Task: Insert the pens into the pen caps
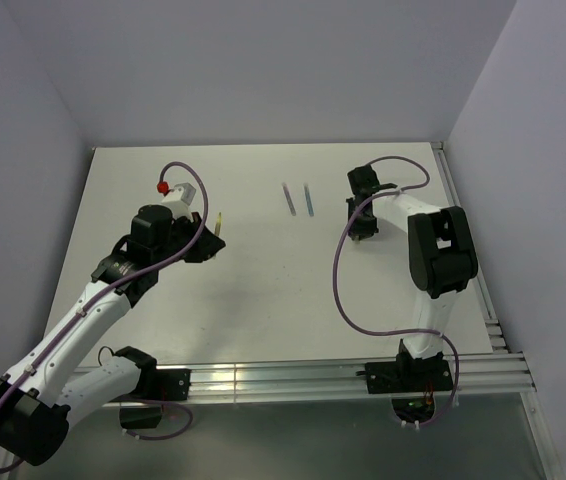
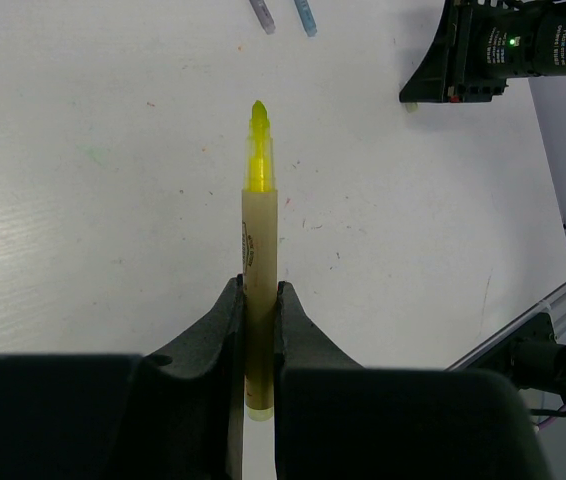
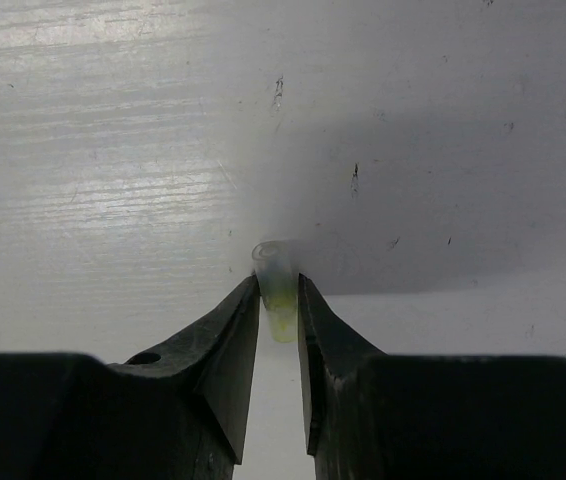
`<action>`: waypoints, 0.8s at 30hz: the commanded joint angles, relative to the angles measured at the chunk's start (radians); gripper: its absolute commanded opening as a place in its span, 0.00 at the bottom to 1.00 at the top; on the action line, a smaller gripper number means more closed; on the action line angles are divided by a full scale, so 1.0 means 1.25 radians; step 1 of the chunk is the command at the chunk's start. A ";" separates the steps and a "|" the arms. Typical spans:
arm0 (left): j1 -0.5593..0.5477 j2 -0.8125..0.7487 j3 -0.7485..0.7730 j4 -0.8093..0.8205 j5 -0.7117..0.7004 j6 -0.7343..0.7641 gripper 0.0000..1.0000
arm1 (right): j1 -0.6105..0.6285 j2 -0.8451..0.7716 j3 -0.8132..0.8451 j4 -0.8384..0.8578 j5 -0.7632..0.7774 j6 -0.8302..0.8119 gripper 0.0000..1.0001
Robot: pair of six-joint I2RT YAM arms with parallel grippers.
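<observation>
My left gripper (image 2: 260, 290) is shut on the yellow pen (image 2: 260, 250), whose bright tip points away from the wrist. From above, the pen (image 1: 219, 222) sticks out of that gripper (image 1: 210, 238) at the table's left middle. My right gripper (image 3: 279, 285) has its fingertips against both sides of a pale, faintly yellow pen cap (image 3: 277, 268) that rests on the table. In the top view this gripper (image 1: 363, 232) points down at the right. The blue pen (image 1: 307, 200) and the grey-purple pen (image 1: 289, 198) lie side by side between the arms, further back.
Aluminium rails (image 1: 293, 380) run along the near edge and down the right edge (image 1: 470, 262). Grey walls close off the left, back and right of the white table (image 1: 263, 300). A purple cable (image 1: 348, 290) loops off the right arm.
</observation>
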 commanded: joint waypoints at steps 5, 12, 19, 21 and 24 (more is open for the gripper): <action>-0.001 -0.001 -0.005 0.031 0.022 0.018 0.00 | 0.005 0.024 0.028 -0.014 -0.036 0.036 0.26; 0.003 0.004 -0.007 0.039 0.052 0.020 0.00 | 0.005 0.033 0.039 -0.024 -0.031 0.033 0.23; 0.008 0.006 -0.011 0.057 0.095 0.022 0.00 | 0.006 0.046 0.061 -0.030 -0.064 0.030 0.07; 0.010 0.002 -0.012 0.068 0.129 0.025 0.00 | 0.008 0.041 0.062 -0.029 -0.064 0.028 0.00; 0.010 0.001 -0.016 0.097 0.168 0.021 0.01 | 0.012 0.011 0.054 -0.014 -0.087 0.034 0.00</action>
